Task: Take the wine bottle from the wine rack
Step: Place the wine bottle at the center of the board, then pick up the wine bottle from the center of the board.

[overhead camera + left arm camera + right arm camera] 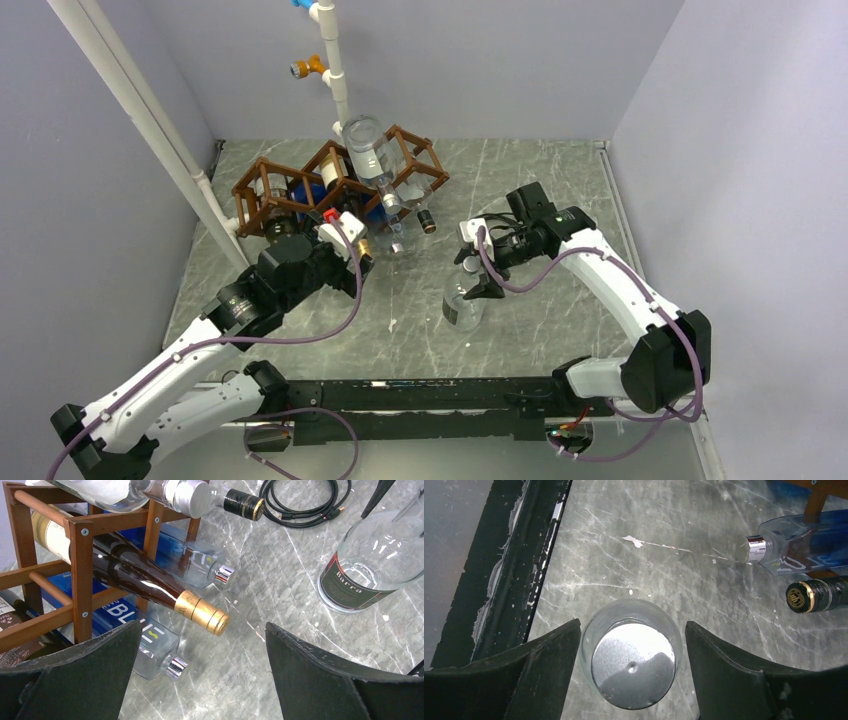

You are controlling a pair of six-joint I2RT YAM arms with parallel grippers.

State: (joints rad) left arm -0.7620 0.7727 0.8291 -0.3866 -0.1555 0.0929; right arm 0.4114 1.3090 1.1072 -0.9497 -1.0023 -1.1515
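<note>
Near the rack (80, 570), the open left gripper (202, 626) faces the bottle (135, 572), likely heavy, slick glass, best held by its gold neck (200, 611); the right gripper (633, 625) gapes too.

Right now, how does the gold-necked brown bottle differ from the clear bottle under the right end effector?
Brown bottle lies in the wine rack; clear bottle stands upright on the table. Brown bottle: dark glass, gold foil neck; clear bottle: see-through, silver top. Right end effector straddles the clear bottle; the brown bottle is ungripped. Both carry labels.
</note>
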